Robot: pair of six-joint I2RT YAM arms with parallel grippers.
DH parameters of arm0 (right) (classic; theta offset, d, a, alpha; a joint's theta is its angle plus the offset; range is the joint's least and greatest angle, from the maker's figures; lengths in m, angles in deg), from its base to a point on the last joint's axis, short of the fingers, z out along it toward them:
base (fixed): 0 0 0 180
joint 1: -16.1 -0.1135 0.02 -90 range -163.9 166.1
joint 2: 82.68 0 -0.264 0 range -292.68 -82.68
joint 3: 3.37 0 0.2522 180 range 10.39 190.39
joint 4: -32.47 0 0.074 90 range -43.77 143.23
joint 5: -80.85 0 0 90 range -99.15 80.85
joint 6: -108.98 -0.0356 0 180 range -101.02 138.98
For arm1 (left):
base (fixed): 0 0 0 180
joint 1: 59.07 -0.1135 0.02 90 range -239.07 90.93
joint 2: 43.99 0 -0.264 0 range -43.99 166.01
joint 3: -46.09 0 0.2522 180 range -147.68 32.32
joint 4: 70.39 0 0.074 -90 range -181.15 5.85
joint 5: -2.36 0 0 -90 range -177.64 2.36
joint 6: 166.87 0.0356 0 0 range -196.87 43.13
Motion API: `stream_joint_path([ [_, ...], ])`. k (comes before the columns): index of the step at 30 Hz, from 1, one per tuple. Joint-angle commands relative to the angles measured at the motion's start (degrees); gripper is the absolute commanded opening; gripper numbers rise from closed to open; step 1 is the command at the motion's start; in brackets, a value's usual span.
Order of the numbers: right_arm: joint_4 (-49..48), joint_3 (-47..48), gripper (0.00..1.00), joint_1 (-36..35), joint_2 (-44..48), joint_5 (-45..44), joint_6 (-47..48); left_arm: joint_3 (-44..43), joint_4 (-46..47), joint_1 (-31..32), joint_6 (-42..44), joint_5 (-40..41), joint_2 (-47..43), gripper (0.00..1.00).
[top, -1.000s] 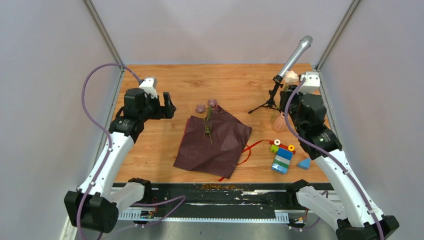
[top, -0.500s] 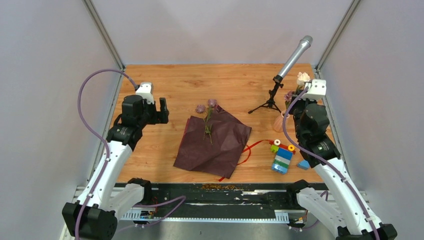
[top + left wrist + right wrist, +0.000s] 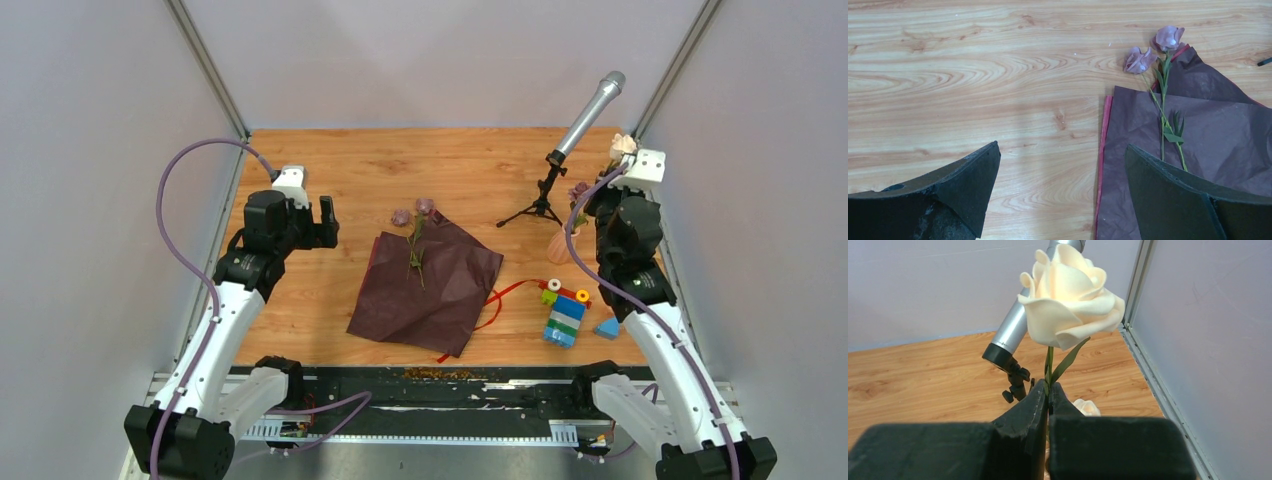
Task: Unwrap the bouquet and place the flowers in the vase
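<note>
From above, a sheet of dark maroon wrapping paper (image 3: 425,290) lies opened flat at the middle of the wooden table (image 3: 460,165). Two small mauve roses (image 3: 413,216) on thin green stems rest across its far corner, their heads just off the paper on the bare wood. A thin red ribbon (image 3: 497,303) trails out from the sheet's right side. The small peach-pink ribbed vase (image 3: 557,246) stands close to the right edge, about midway between front and back. Just beside it is a silver microphone on a black tripod (image 3: 588,112), and a colourful toy-brick stack (image 3: 566,314) sits nearer the front. The left gripper (image 3: 328,218) hangs near the left edge, well apart from the paper. The right gripper (image 3: 609,180) is raised above the vase with a cream rose (image 3: 623,146) standing up from it. The left wrist view shows that gripper's two dark fingers spread wide with nothing between them, the paper's left edge and the mauve roses lying beyond. The right wrist view shows the fingers pinched tight on the cream rose's green stem just under its leaf. The bloom is upright above them, the microphone is behind, and another pale bud is partly hidden below.
</note>
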Motion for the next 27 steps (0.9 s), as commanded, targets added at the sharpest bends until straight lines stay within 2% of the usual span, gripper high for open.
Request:
stream_joint_path([
  [1,-4.6,0.0,0.00,1.9,-1.4,2.2,-0.1,0.2,1.4,0.2,0.5,-1.0,0.0,1.00],
  [9,-8.8,-3.5,0.00,3.5,-2.3,6.3,-2.2,0.3,1.6,0.2,0.5,-0.6,-0.3,1.00],
  [27,-14.0,-13.2,0.00,3.5,-3.0,4.6,-4.0,0.4,1.4,0.2,0.8,0.1,-0.6,1.00],
])
